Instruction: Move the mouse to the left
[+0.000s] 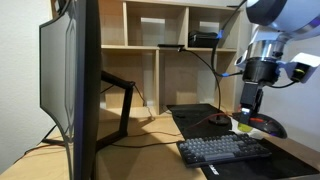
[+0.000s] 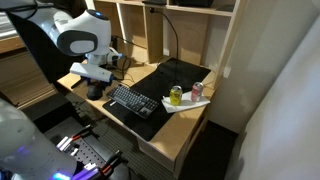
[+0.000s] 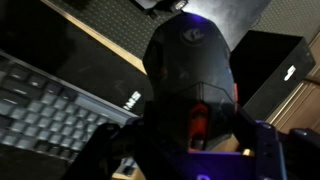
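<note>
The black oval mouse (image 3: 190, 60), with a red scroll wheel, fills the middle of the wrist view. It sits between my two fingers, which touch its sides. In an exterior view the mouse (image 1: 268, 126) is held above the desk, in my gripper (image 1: 248, 112). My gripper (image 3: 190, 150) looks shut on the mouse. In an exterior view my gripper (image 2: 97, 86) stands at the end of the keyboard (image 2: 132, 100) and hides most of the mouse.
A large monitor (image 1: 70, 80) stands on the desk. A black lamp base (image 1: 218, 120) sits on the dark mat behind the keyboard. Two cans (image 2: 175, 95) stand on a white napkin (image 2: 185, 104). Wooden shelves (image 1: 170, 60) line the back.
</note>
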Motion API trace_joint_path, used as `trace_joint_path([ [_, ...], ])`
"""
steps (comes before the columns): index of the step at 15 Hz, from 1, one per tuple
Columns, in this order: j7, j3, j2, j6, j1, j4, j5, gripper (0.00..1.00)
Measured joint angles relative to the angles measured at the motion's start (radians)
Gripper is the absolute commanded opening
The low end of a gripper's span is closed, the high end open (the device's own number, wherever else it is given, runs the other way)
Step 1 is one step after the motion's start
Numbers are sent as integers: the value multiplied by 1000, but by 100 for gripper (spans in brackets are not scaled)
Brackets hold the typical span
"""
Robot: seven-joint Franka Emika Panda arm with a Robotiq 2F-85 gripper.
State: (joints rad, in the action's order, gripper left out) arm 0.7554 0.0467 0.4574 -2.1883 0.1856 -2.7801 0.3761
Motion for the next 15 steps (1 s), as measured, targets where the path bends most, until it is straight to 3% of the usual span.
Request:
trace_joint_path([
  [1, -1, -25, -14, 0, 65, 3, 43, 75],
  [4, 0, -77, -85, -5, 199, 34, 132, 75],
  [5, 0, -80, -104, -6, 206, 45, 133, 50],
  [9, 4, -93, -146, 9, 203, 61, 126, 50],
  [14, 19, -216, -380, -87, 256, 233, 279, 50],
  [15, 11, -234, -437, -122, 253, 279, 287, 75],
])
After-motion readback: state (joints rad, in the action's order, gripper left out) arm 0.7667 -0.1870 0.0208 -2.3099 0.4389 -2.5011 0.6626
